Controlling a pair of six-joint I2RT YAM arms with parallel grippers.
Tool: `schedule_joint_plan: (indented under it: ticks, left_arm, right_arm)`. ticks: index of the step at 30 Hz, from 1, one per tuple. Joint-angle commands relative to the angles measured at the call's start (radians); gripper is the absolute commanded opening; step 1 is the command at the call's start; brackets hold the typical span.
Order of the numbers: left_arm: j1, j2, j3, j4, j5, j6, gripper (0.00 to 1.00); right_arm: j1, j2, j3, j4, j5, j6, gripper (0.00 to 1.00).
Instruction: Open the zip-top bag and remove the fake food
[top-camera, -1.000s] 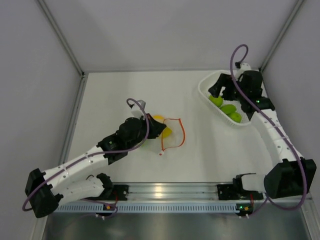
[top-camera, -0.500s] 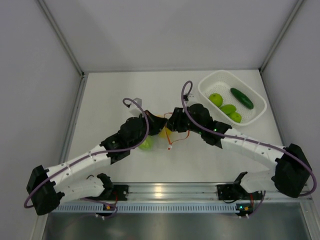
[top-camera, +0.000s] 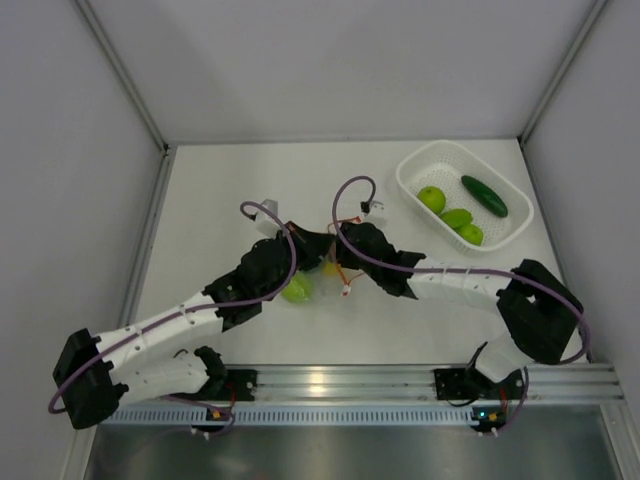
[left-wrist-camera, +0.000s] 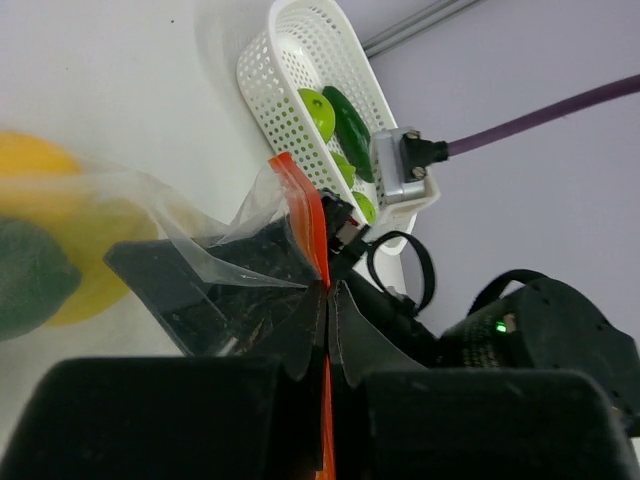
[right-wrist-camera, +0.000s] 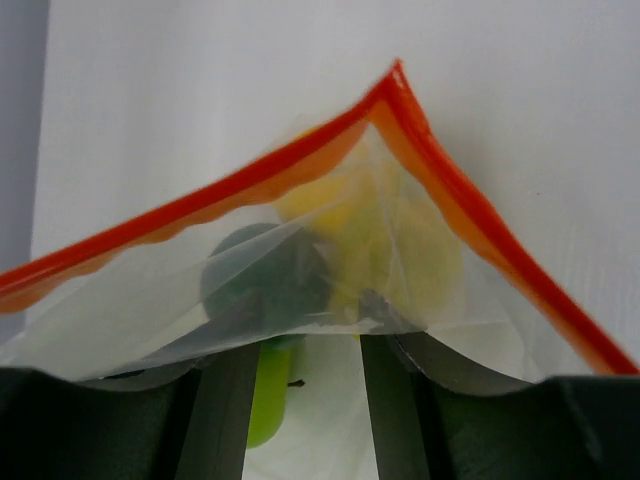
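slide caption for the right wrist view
Right end effector at the zip-top bag, yellow and green fake food showing through the plastic.

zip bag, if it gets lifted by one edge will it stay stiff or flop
Probably floppy: the bag film wrinkles and drapes. Likely bottom-heavy when lifted, since toy food sits loose inside and may shift. The orange zip strip looks like its firmest edge to pinch.

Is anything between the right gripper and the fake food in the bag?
No: the zip-top bag's clear film drapes over the right gripper's fingers, with the fake food under it too. The left gripper pinches the bag's edge.
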Motion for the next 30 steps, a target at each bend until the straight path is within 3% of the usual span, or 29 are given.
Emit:
schedule_joint_plan:
  ticks: [1,7,11,21,26,30]
  left_arm:
    - [-0.008,-0.037,-0.018,0.082,-0.031,-0.026,0.00]
    - [-0.009,-0.042,-0.034,0.082,-0.017,-0.024,0.00]
    - [-0.009,-0.039,-0.043,0.080,0.009,-0.016,0.00]
    - [-0.008,-0.059,-0.090,0.080,0.006,-0.006,0.00]
    - [-0.008,-0.076,-0.133,0.079,-0.011,0.017,0.00]
    - [-0.008,-0.086,-0.169,0.061,-0.034,0.040,0.00]
  right_arm:
    - [0.016,0.070,0.050,0.047,0.097,0.028,0.45]
    - [0.003,0.179,0.110,0.012,0.148,0.026,0.48]
    - [-0.009,0.229,0.129,-0.009,0.143,0.040,0.60]
    - [-0.044,0.341,0.147,0.083,0.030,0.071,0.66]
    - [-0.049,0.412,0.214,0.033,-0.013,0.086,0.79]
    - [-0.058,0.433,0.201,0.105,-0.084,0.153,0.78]
